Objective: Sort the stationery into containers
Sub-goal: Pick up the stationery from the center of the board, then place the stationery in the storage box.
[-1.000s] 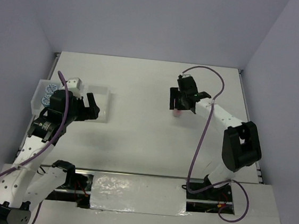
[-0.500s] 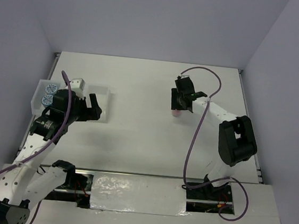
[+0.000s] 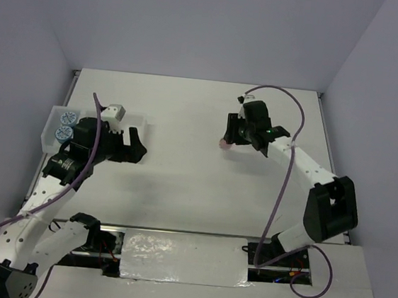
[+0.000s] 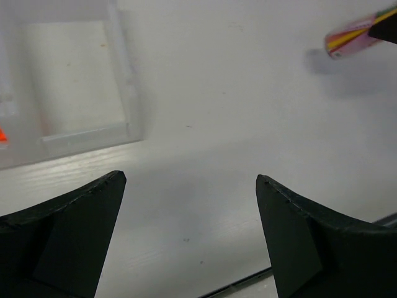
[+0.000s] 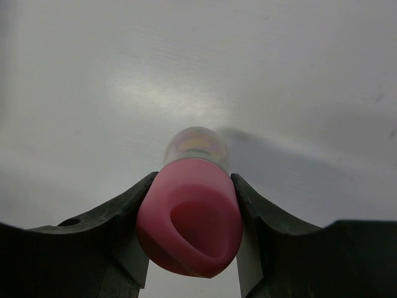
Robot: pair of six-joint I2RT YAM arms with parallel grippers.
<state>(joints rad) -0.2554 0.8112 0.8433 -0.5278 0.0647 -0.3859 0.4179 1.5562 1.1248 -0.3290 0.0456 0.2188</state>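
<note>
The pink-capped amber tube [image 5: 191, 220] is clamped by its cap between the pads of my right gripper [image 5: 191, 211], which is shut on it. In the top view that gripper [image 3: 230, 139] holds the tube [image 3: 223, 143] over the right middle of the table. The left wrist view shows the tube [image 4: 350, 40] far off, hanging above its shadow. My left gripper [image 4: 189, 180] is wide open and holds nothing, just right of the white tray [image 4: 121, 81]. From above, the left gripper [image 3: 126, 147] hides part of the tray [image 3: 145, 123]. Two blue-and-white tape rolls [image 3: 65, 123] sit in its left compartment.
An orange marker tip [image 4: 2, 133] shows at the left edge of the left wrist view, inside the tray. The tray's right compartment [image 4: 74, 87] shows a bare floor. The table's near edge [image 4: 248, 280] runs well away from my left fingers.
My right gripper has closed on the tube and carried it slightly left off the table. My left gripper, still open, has shifted a little to the right beside the tray.
</note>
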